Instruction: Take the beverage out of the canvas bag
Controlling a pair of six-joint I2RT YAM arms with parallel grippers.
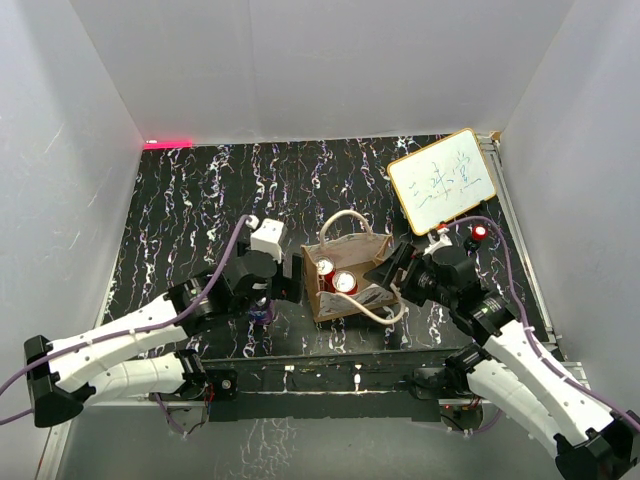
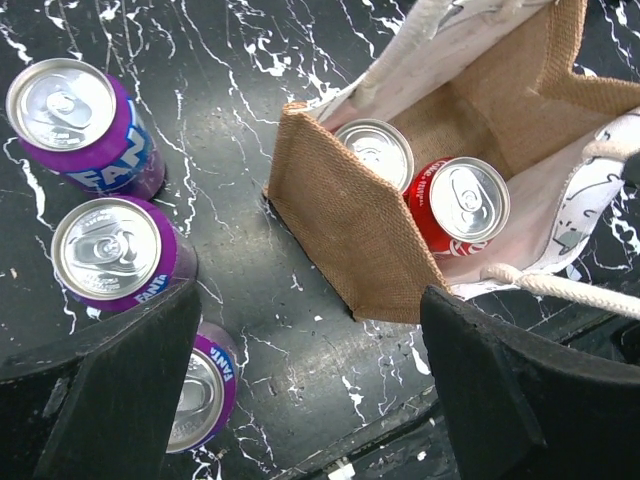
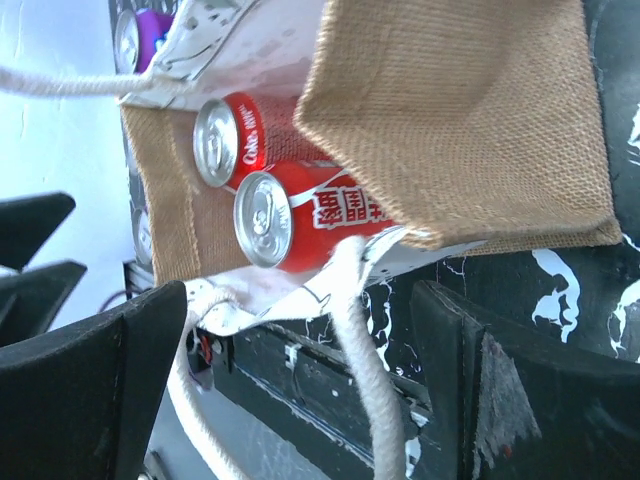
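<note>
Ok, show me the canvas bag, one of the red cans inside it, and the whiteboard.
canvas bag (image 2: 350, 235), left wrist view, on its burlap side wall.
red can (image 2: 465, 200), left wrist view, on its silver lid.
whiteboard (image 1: 443, 180), top external view, on the middle of its white face.

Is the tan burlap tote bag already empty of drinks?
No, two red soda cans sit inside the tan burlap tote bag.

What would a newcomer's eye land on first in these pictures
The tan canvas bag standing open mid-table, with two red cans upright inside. Three purple cans stand outside it on the black marbled table, on the left arm's side. A yellow-framed white board sits at the far right.
</note>
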